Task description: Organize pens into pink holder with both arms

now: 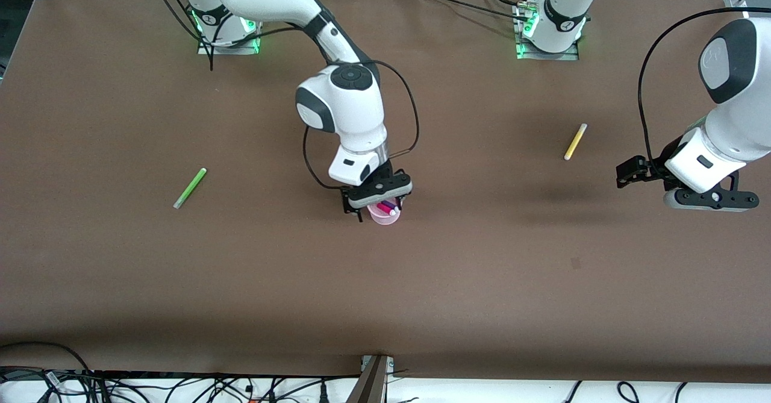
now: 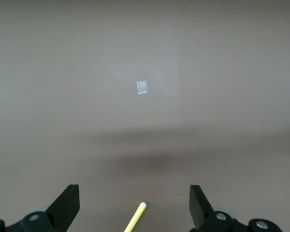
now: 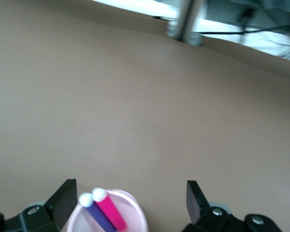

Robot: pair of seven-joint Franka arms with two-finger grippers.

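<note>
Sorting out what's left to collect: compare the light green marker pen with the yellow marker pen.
The light green marker pen lies toward the right arm's end; the yellow marker pen lies toward the left arm's end. Green sits nearer the front camera than yellow. Both lie flat on the brown table, slanted alike, outside the holder.

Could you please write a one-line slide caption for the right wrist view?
Open right pincer above the pink holder, which already contains the magenta pen and purple pen.
</note>
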